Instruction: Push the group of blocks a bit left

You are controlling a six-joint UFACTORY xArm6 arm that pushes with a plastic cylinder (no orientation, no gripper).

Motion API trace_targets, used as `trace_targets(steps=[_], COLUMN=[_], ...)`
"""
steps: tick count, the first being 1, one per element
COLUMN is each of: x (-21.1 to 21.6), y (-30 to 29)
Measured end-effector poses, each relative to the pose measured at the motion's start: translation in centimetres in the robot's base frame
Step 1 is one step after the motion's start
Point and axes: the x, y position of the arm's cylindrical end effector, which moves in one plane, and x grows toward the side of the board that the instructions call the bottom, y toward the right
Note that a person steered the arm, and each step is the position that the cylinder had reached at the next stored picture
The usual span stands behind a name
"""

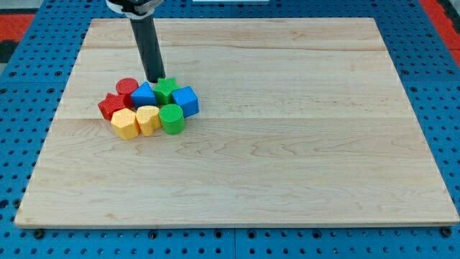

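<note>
The wooden board (287,144) held no container; eight blocks sat bunched on it, touching, toward the view's left. Taking the green cylinder (172,119) as landmark: two yellow blocks (147,119) (124,124) lay to its left, a blue cube (186,101) above-right, a green star-like block (167,90) above, a blue block (144,95), red cylinder (127,88) and red star-like block (110,106) above-left. The cluster's long axis ran left-right. My tip (156,80) stood at the cluster's top edge, just beside the green star-like block. The rod carried no claw.

A pale wooden board (287,144) lies on a blue pegboard surface (21,108).
</note>
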Motion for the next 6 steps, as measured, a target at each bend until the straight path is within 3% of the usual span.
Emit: trace_targets(steps=[3,4,5,6], x=[2.5,-3.0,-1.0,4.4], y=[-0.5,0.3,6.3,12.9])
